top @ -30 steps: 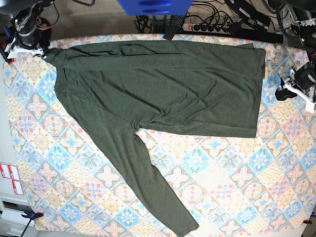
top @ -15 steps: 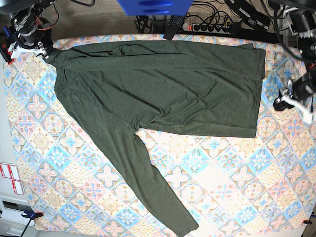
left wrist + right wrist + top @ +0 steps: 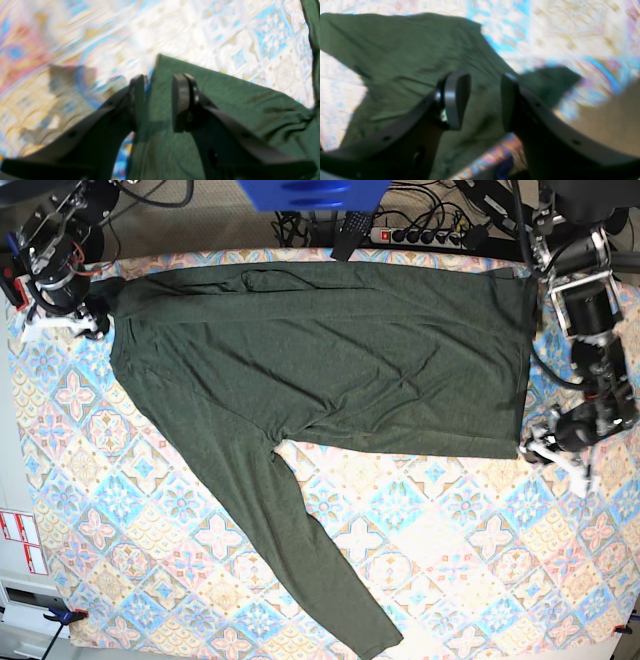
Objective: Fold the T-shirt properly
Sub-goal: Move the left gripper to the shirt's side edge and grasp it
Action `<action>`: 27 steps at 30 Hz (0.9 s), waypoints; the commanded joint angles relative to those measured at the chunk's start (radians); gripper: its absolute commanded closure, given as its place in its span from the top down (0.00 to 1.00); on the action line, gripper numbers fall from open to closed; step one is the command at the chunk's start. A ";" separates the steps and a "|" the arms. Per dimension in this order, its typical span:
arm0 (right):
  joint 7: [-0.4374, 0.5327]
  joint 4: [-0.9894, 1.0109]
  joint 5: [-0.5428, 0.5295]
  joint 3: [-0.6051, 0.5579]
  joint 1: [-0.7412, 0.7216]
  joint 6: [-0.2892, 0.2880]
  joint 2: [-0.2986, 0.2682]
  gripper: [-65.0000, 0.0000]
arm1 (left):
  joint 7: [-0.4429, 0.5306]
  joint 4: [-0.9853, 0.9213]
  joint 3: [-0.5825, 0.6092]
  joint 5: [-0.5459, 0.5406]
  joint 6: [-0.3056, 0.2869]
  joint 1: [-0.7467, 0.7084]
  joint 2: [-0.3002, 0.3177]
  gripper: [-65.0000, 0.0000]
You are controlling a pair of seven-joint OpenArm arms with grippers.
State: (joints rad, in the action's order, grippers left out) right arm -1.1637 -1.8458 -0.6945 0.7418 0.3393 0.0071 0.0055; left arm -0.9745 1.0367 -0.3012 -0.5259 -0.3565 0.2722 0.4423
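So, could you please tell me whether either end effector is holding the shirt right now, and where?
Nothing is held: both end effectors are open over the shirt.

The left gripper (image 3: 158,102), black with flat pads, hangs low near the tabletop's right edge with its jaws parted, while the matching right gripper (image 3: 485,100) sits by the far left corner, jaws likewise apart.

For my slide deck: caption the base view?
Green T-shirt spread on patterned tablecloth; left hand at its hem corner.
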 commanded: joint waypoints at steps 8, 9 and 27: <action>0.014 -0.016 -0.012 -0.012 -0.015 -0.005 -0.012 0.37 | 0.165 -0.178 0.036 0.178 -0.002 0.091 -0.078 0.30; 0.014 -0.016 -0.012 -0.012 -0.015 -0.005 -0.012 0.37 | 0.182 -0.195 0.036 0.197 -0.002 0.094 -0.084 0.30; 0.014 -0.015 -0.012 -0.012 -0.033 -0.005 -0.012 0.37 | 0.217 -0.200 0.027 0.234 -0.002 0.094 -0.055 0.30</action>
State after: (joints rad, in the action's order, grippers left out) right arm -1.1645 -1.8458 -0.6930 0.7265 0.3050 0.0055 0.0029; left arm -0.7727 0.8207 -0.2726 -0.2832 -0.3489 0.3431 0.3771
